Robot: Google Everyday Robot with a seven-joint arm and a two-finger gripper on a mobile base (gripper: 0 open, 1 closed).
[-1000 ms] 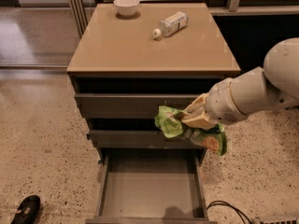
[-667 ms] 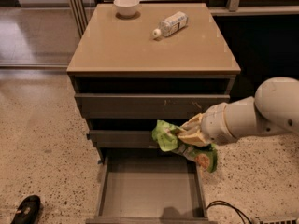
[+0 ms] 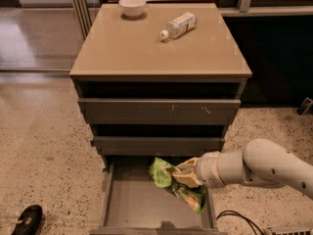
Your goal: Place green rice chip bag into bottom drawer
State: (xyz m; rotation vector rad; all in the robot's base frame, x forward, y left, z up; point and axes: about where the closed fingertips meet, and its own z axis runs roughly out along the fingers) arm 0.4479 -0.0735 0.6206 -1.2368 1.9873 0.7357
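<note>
The green rice chip bag [image 3: 168,180] is a crinkled bright green foil bag held over the back right part of the open bottom drawer [image 3: 132,204]. My gripper [image 3: 188,176] comes in from the right on a white arm and is shut on the bag's middle. The bag hangs tilted, its lower end near the drawer's right wall. I cannot tell whether the bag touches the drawer floor. The drawer is pulled out and its grey floor shows.
The middle drawer [image 3: 156,145] and the scratched top drawer [image 3: 159,110] stick out slightly above. A white bowl [image 3: 132,6] and a plastic bottle [image 3: 179,25] lie on the cabinet top. A black shoe [image 3: 27,219] lies on the floor at the left. A cable [image 3: 239,219] lies at the right.
My gripper has moved down and a little left with the bag, from in front of the middle drawer to inside the open bottom drawer.
</note>
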